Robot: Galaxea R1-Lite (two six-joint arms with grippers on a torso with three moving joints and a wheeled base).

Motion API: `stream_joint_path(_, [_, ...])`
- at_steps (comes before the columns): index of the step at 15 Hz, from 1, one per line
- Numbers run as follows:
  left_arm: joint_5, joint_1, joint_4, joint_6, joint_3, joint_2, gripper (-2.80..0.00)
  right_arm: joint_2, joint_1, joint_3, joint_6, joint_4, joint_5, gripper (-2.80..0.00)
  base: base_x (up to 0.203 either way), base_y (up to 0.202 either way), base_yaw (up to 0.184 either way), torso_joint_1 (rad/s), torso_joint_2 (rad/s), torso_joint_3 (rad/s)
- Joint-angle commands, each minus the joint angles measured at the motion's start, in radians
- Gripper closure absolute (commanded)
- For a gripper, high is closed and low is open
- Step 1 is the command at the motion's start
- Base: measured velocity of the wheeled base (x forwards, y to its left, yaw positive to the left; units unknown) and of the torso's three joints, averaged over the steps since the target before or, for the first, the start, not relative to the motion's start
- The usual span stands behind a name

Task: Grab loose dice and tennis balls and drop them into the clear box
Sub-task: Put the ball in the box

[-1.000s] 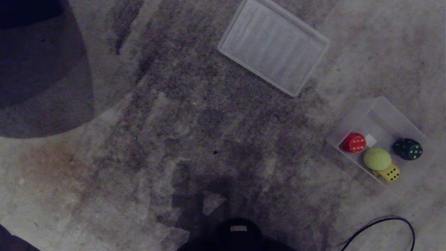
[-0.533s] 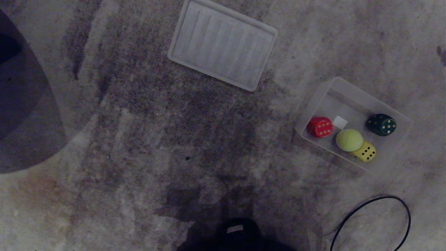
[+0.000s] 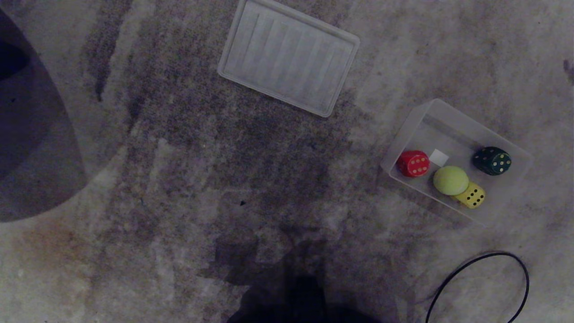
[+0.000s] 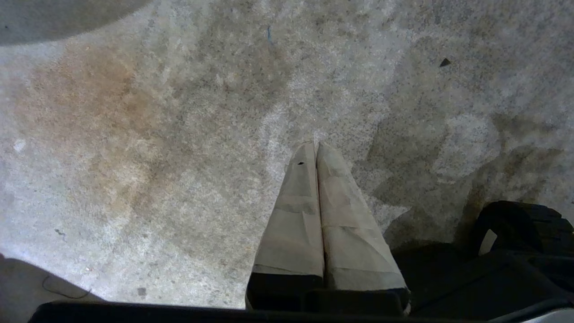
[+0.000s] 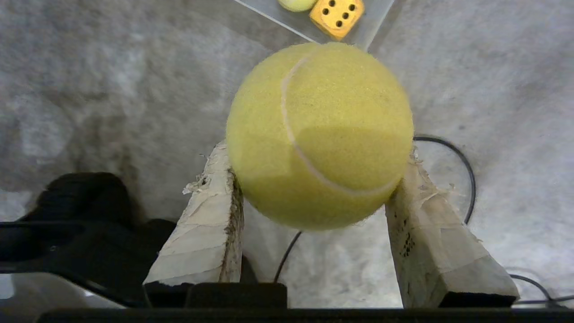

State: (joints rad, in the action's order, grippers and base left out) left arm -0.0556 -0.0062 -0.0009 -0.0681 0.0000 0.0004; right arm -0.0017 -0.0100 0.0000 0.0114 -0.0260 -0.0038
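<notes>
Clear box [image 3: 515, 154]: on concrete floor at the robot's right, holding red die [image 3: 413, 163], dark green die [image 3: 492, 160], yellow die [image 3: 471, 195], tennis ball [image 3: 450, 180].
Right gripper [image 5: 314, 179]: clamped on second tennis ball [image 5: 319, 134].
Left gripper [image 4: 316, 154]: fingers together, empty.
Nearby: ribbed lid [image 3: 288, 55], black cable [image 3: 475, 282].

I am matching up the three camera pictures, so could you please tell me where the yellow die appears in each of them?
Head view: the yellow die lies in the clear box at right, touching a tennis ball.
Left wrist view: not in it.
Right wrist view: at the top edge, beyond the ball the right hand holds.
Shared landmark: the black cable.
</notes>
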Motion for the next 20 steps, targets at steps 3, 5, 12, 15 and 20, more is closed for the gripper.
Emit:
stream_joint_path(3, [0.0,0.0,-0.001,-0.001,0.002,0.001,0.0,0.051,0.007,-0.134,0.006,0.123,-0.026,0.0,0.0,0.0,0.0,0.0,0.0,0.0])
stream_joint_path(5, [-0.001,0.0,-0.001,-0.001,0.002,0.001,0.0,0.212,0.007,-0.248,0.039,0.198,-0.041,0.0,0.0,0.0,0.0,0.0,0.0,0.0])
stream_joint_path(12, [-0.001,0.0,-0.001,-0.001,0.002,0.001,0.0,0.895,0.022,-0.372,0.189,-0.138,-0.078,0.0,0.0,0.0,0.0,0.0,0.0,0.0])
stream_joint_path(15, [0.0,0.0,-0.001,-0.001,0.002,0.001,0.0,1.179,0.004,-0.414,0.296,-0.352,-0.08,0.0,0.0,0.0,0.0,0.0,0.0,0.0])
stream_joint_path(20, [0.0,0.0,-0.001,-0.001,0.002,0.001,0.0,1.509,-0.059,-0.523,0.416,-0.725,-0.083,0.0,0.0,0.0,0.0,0.0,0.0,0.0])
